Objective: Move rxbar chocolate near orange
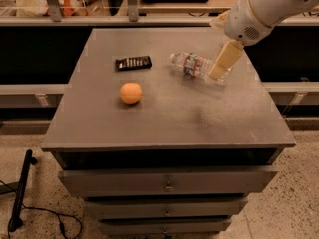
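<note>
The rxbar chocolate point(133, 62) is a flat black bar with white lettering, lying at the back left of the grey cabinet top point(164, 118). The orange point(130, 92) sits on the top just in front of the bar, a short gap apart. My gripper point(223, 62) hangs from the white arm at the upper right, above the right part of the top. It is over the base end of a clear plastic water bottle point(192, 64) and well to the right of the bar. It holds nothing that I can see.
The water bottle lies on its side at the back right. The cabinet has drawers point(169, 185) below its front edge. A counter with shelving point(149, 4) runs behind it. A black stand and cable point(20, 198) lie on the floor at the left.
</note>
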`<state>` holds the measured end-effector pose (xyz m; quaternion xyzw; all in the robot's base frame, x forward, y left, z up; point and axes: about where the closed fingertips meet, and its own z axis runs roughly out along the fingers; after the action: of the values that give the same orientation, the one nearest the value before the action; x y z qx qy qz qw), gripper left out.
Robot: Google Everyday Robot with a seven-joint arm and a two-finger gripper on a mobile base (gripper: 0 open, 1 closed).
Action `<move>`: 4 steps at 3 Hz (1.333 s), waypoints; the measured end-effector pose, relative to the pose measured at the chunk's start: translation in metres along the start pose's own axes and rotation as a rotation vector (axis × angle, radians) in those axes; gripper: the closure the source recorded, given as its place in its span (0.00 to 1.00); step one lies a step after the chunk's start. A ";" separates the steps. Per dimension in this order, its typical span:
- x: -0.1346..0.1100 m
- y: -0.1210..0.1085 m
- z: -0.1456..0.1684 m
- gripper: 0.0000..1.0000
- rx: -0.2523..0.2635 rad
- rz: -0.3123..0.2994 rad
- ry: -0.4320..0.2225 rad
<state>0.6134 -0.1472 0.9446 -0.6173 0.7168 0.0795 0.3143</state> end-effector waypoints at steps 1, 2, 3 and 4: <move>-0.017 -0.032 0.022 0.00 0.015 -0.024 -0.054; -0.037 -0.061 0.051 0.00 -0.011 -0.072 -0.066; -0.060 -0.079 0.085 0.00 -0.067 -0.110 -0.068; -0.075 -0.086 0.116 0.00 -0.108 -0.138 -0.064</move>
<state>0.7375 -0.0453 0.9180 -0.6784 0.6567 0.1158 0.3084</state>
